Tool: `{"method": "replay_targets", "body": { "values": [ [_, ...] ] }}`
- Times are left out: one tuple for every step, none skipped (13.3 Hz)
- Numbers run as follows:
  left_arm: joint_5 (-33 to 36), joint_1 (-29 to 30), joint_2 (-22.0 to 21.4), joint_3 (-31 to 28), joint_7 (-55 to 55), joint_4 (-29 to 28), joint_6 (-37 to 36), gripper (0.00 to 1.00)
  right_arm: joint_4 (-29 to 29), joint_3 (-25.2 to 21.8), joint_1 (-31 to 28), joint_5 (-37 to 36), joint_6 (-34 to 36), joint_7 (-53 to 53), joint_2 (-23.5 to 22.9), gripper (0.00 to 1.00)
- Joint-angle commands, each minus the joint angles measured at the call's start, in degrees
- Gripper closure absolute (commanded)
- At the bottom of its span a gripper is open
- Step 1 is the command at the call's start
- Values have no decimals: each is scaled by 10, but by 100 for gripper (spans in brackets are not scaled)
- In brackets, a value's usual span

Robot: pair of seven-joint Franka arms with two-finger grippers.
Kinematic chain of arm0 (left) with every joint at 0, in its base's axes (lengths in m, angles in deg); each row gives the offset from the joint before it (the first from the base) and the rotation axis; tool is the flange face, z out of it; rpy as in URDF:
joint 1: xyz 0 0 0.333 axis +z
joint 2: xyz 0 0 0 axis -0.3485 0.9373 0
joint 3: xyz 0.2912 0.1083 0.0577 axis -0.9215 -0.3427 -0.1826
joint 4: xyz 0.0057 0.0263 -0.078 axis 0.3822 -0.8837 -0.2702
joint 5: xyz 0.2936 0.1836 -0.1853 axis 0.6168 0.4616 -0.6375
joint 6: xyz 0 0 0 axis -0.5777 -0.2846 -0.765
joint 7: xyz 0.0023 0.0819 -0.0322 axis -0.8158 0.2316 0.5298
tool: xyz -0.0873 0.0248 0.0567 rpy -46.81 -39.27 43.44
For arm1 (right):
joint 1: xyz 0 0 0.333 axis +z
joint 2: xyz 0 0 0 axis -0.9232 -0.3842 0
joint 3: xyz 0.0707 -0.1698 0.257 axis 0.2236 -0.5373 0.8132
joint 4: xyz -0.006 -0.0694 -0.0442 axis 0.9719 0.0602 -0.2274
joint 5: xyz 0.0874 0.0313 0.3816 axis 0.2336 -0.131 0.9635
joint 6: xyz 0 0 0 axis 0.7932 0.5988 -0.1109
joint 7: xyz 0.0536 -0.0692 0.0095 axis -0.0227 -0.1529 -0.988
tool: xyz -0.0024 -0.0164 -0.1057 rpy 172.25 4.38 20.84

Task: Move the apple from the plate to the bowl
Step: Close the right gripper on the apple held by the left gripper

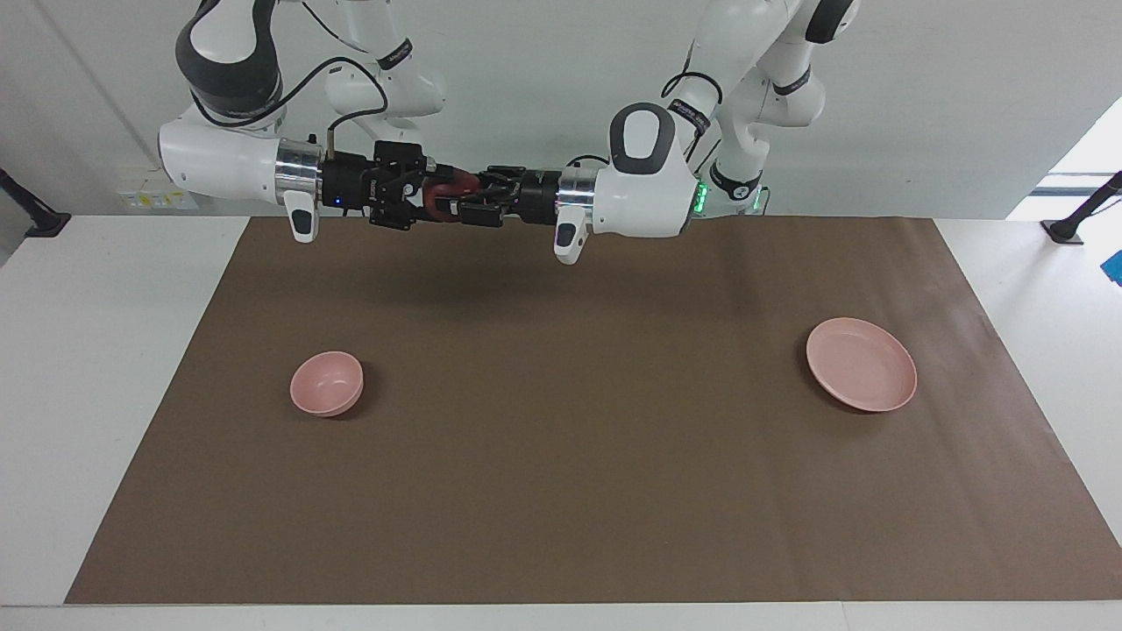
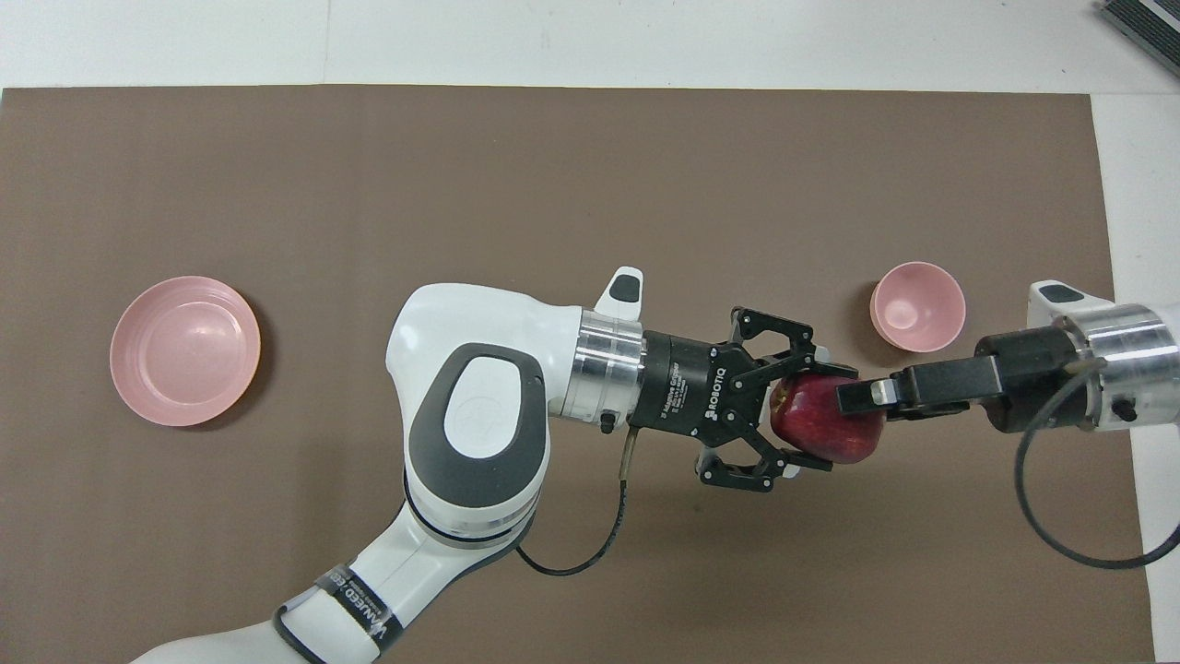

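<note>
Now my left gripper (image 2: pixel 811 410) is clamped on the apple (image 2: pixel 823 426), holding it in the air over the brown mat (image 2: pixel 590 203), between plate (image 2: pixel 184 350) and bowl (image 2: pixel 918 306). My right gripper (image 2: pixel 862 398) meets it head-on, its jaws spread wide around the apple. Neither dish has anything in it.

A glossy, dark red apple (image 2: pixel 823 426) catches the light above a matt brown paper sheet (image 2: pixel 553 184) on the white bench (image 1: pixel 88 350); the pink plate (image 2: pixel 184 350) and bowl (image 2: pixel 918 306) look like smooth, faintly shiny plastic.
</note>
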Motion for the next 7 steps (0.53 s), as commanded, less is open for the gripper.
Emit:
{"method": "replay_targets", "body": {
  "values": [
    [-12, -15, -2, -6, -6, 6, 17, 100, 12, 1, -1, -15, 4, -19, 14, 0],
    [-12, -16, -2, -4, -6, 7, 18, 100, 12, 1, 0, -22, 4, -29, 14, 0],
    [-12, -19, -2, 1, -6, 7, 19, 100, 12, 1, 1, -29, 5, -34, 14, 0],
    [-12, -20, -2, 1, -6, 7, 20, 100, 12, 1, 2, -30, 4, -34, 14, 0],
    [-12, -20, -2, 4, -6, 9, 24, 100, 12, 1, 2, -35, 4, -34, 14, 0],
    [-12, -20, -2, 5, -6, 9, 26, 100, 12, 1, 3, -38, 5, -34, 14, 0],
    [-12, -20, -2, 5, -5, 9, 26, 100, 12, 1, 3, -39, 8, -32, 14, 0]
  ]
}}
